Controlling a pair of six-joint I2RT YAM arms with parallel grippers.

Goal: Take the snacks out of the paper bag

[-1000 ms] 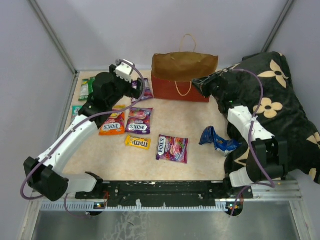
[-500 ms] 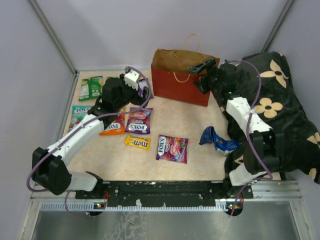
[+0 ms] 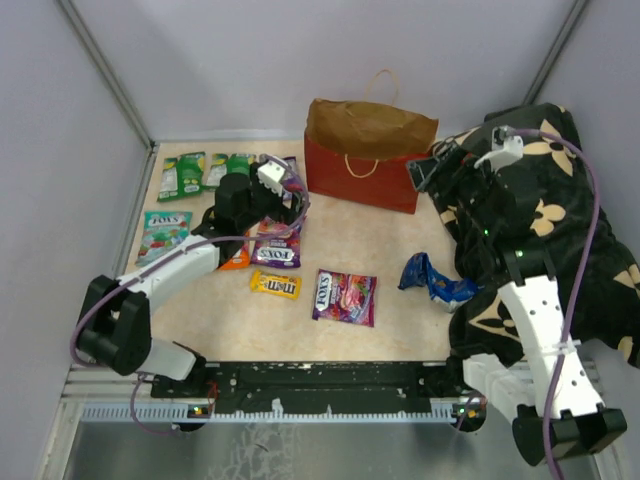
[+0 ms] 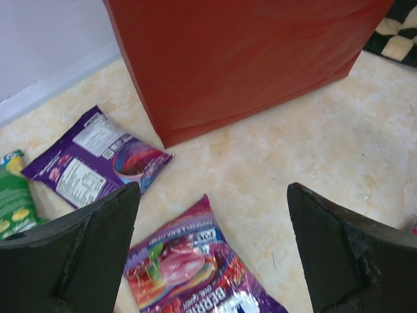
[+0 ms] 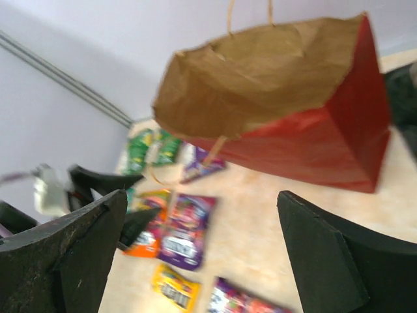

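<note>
The paper bag stands upright at the back of the table, mouth open, its inside hidden. It shows as a red wall in the left wrist view and as a brown mouth in the right wrist view. Several snacks lie flat on the table: green packets, a purple one, a yellow one, another purple one and a crumpled blue chip bag. My left gripper hangs open above a purple packet. My right gripper is open and empty beside the bag's right end.
A black pillow with cream flowers fills the right side, under my right arm. Grey walls enclose the table at the back and sides. Another purple packet lies close to the bag's left corner.
My right gripper has let go of the bag's top edge, opened wide and drawn back to the right. The bag now stands by itself. My left arm has come down over the purple packet.
</note>
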